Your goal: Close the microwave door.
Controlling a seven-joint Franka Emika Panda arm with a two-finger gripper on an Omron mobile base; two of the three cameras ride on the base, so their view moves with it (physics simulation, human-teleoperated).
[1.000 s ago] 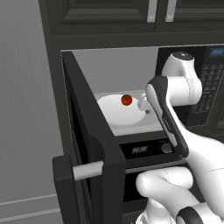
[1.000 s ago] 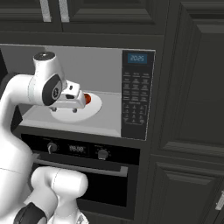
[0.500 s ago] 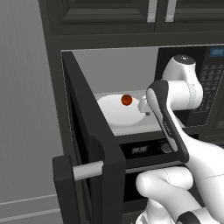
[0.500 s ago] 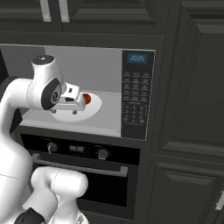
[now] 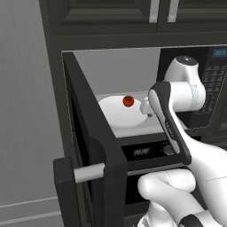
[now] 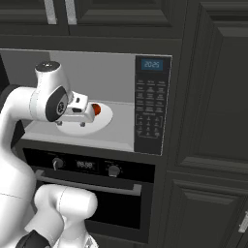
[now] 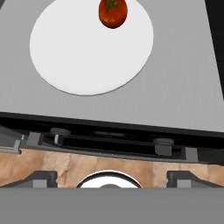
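Dark cabinet wall, built-in microwave (image 6: pixel 145 104) with its grey cavity exposed, oven (image 6: pixel 92 186) below.

Change over the last second: small. The arm's wrist section has drifted slightly toward the left of the right base frame, and in the left base frame the upper link has eased a little toward lower right. Scene framing is identical, so the base hasn't driven. Microwave door (image 5: pixel 95 150) hasn't moved: it's swung wide open, edge-on, filling the lower left of the left base frame, silver bar handle (image 5: pixel 88 172) sticking out toward frame left.

Meaning for the task: no progress on closing yet. My read is the hand is backing out of the cavity mouth to get round to the door.

Gripper (image 6: pixel 80 112) sits at centre left of the right base frame, just in front of the white turntable plate (image 7: pixel 92 46) with a tomato (image 7: pixel 113 12) on it. Hand view looks down over the cavity floor at the oven's top edge. Fingertips aren't resolvable there, so I cannot tell whether the jaws are spread or pinched; nothing visibly held.

Door relative to gripper: well apart, no contact. In the left base frame the door is lower left of the hand, which is at centre right near the plate. Next move likely needs a sweep out to the door's outer face.
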